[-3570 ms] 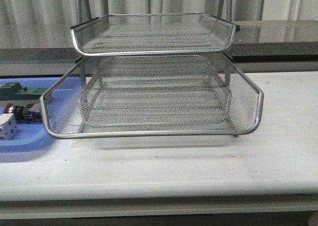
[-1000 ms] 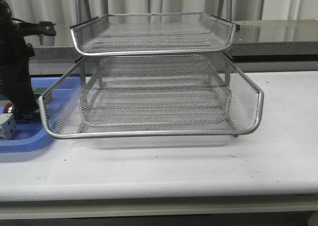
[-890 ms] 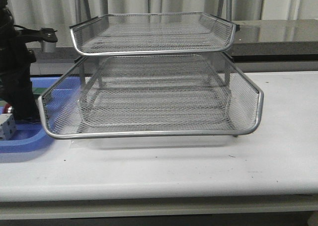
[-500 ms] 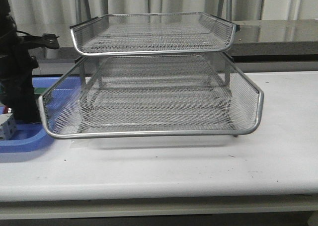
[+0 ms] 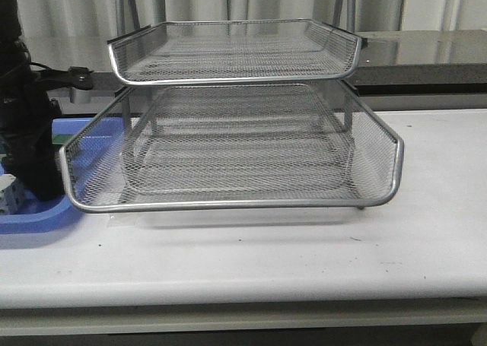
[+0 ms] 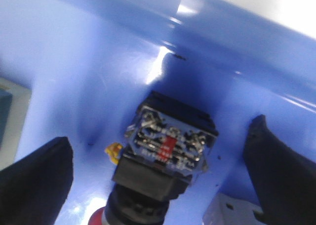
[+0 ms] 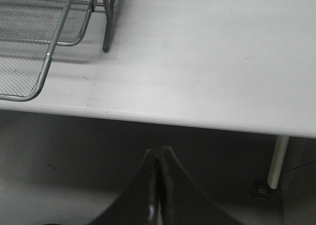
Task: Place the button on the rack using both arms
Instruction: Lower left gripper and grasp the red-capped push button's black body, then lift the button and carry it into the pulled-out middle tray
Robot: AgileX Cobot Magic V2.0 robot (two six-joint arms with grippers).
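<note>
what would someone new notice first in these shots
The silver mesh rack fills the middle of the white table, its trays empty. At the far left the black left arm reaches down into a blue tray; its wrist view shows the left tool open, fingers either side of the button lying there. The right tool is shut, off the table's front edge.

I see the button low and centre in the left wrist frame, lying on its side on blue plastic, rear terminal block facing me, black barrel and a sliver of red head below. The rack, silver wire mesh, fills mid-frame in front view, trays empty.
</note>
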